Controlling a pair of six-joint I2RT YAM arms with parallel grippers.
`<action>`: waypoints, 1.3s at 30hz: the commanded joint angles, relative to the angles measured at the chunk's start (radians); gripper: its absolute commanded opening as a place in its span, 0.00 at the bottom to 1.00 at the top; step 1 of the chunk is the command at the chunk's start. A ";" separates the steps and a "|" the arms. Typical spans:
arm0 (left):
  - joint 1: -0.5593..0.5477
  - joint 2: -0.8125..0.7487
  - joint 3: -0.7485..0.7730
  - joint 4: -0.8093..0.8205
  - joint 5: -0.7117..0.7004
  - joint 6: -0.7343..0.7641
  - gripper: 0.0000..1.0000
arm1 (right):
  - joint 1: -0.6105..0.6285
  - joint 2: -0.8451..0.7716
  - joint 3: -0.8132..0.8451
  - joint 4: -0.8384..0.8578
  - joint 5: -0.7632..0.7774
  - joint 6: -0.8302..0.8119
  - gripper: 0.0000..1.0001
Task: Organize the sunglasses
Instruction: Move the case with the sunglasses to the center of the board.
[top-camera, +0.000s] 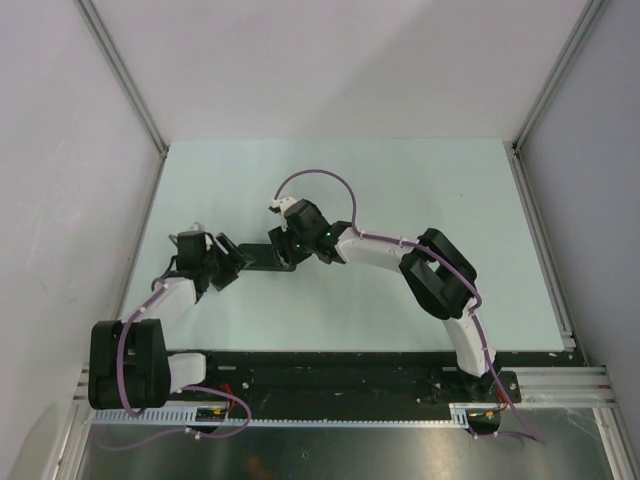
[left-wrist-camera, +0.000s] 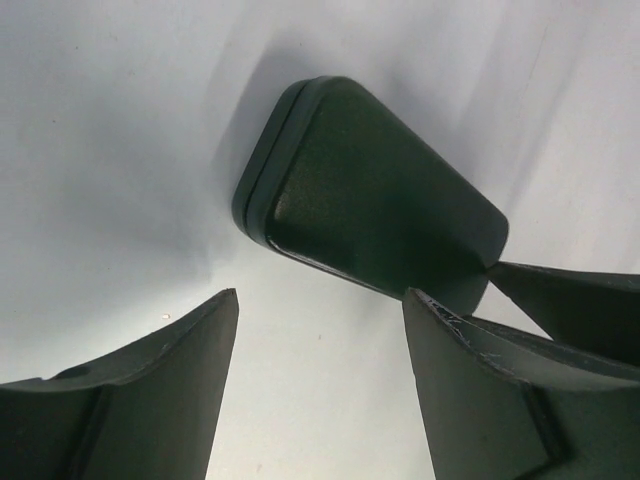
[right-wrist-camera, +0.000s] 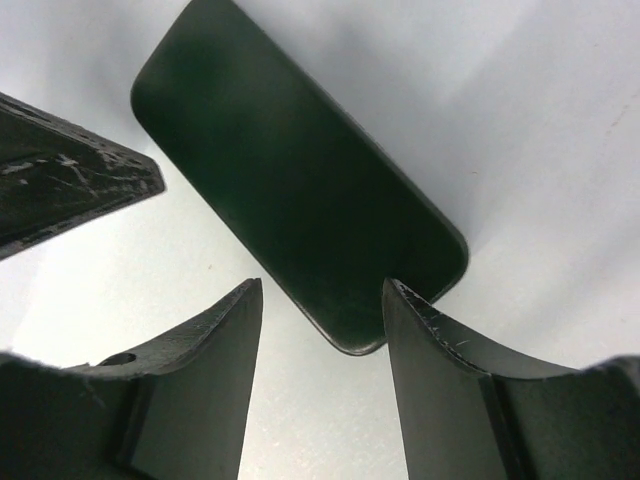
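The sunglasses are out of view in every frame. A shut black oblong case (top-camera: 262, 256) lies flat on the pale table (top-camera: 420, 190) between my two grippers. My left gripper (top-camera: 232, 262) is open at the case's left end. In the left wrist view the case (left-wrist-camera: 375, 195) lies just beyond the left gripper (left-wrist-camera: 322, 295), with only bare table in the gap. My right gripper (top-camera: 291, 252) is open at the case's right end. In the right wrist view the case's rounded end (right-wrist-camera: 300, 180) reaches to the right gripper (right-wrist-camera: 323, 283), and one fingertip (right-wrist-camera: 420, 320) overlaps its corner.
Grey walls with metal corner posts (top-camera: 125, 75) enclose the table on three sides. A black base rail (top-camera: 330, 375) runs along the near edge. A purple cable (top-camera: 318, 175) loops above the right wrist. The left gripper's finger (right-wrist-camera: 70, 180) shows in the right wrist view.
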 joint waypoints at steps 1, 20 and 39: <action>0.002 -0.057 0.057 -0.019 -0.045 0.020 0.72 | -0.031 -0.009 0.080 -0.082 0.054 -0.034 0.57; 0.062 -0.126 0.086 -0.158 -0.142 0.033 0.95 | -0.071 0.094 0.247 -0.155 -0.240 -0.466 1.00; 0.109 -0.095 0.123 -0.180 -0.064 0.083 0.98 | -0.040 0.281 0.485 -0.434 -0.265 -0.713 1.00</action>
